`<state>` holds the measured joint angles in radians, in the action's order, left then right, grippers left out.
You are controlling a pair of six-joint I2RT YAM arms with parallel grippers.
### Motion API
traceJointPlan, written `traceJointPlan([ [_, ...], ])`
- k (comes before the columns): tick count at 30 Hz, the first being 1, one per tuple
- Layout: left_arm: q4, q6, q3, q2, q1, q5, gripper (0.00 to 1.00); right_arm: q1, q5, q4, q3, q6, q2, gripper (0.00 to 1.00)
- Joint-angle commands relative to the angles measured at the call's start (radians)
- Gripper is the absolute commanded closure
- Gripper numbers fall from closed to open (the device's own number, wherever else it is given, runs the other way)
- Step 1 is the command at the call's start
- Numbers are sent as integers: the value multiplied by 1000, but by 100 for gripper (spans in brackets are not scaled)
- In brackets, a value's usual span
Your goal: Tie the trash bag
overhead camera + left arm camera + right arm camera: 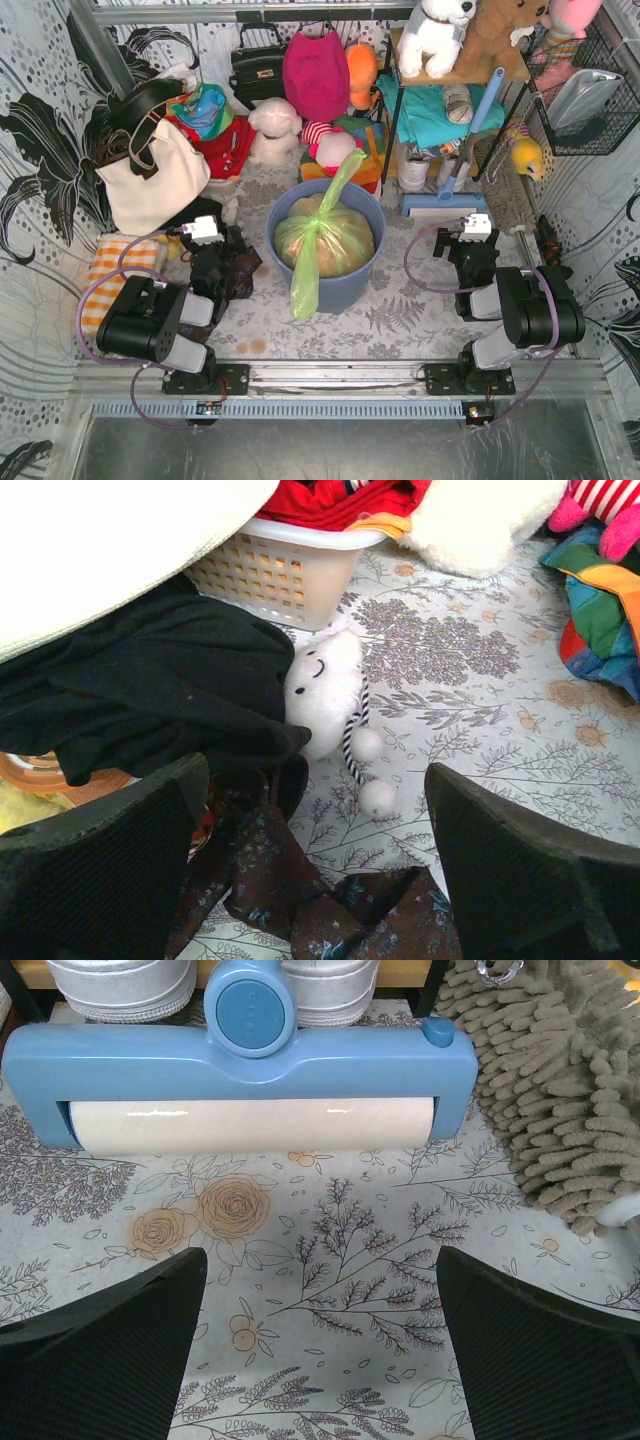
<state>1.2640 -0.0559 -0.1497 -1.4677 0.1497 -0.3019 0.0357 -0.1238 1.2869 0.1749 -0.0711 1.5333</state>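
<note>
The trash bag is lime-green and translucent, with orange-brown paper showing through, and sits in a blue-grey round bin at mid table. Its neck is gathered: one green tail rises toward the back, another hangs over the bin's front wall. My left gripper is low on the bin's left, apart from it, and open over a dark floral cloth. My right gripper is on the bin's right, open over the bare flowered tablecloth. Neither wrist view shows the bag.
A white tote bag, black clothing, a white basket and a small white plush crowd the left arm. A blue sweeper head and a shaggy mop pad lie ahead of the right gripper. Toys and bags line the back.
</note>
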Motion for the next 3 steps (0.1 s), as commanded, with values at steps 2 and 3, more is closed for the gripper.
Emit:
traceJointPlan([
  [2,-33,-25,-52,-1,-39,56,2,-5,-10,18,17,19,4,3],
  [3,-38,-27,-53,0,-43,62,2,-5,-10,18,18,19,4,3],
])
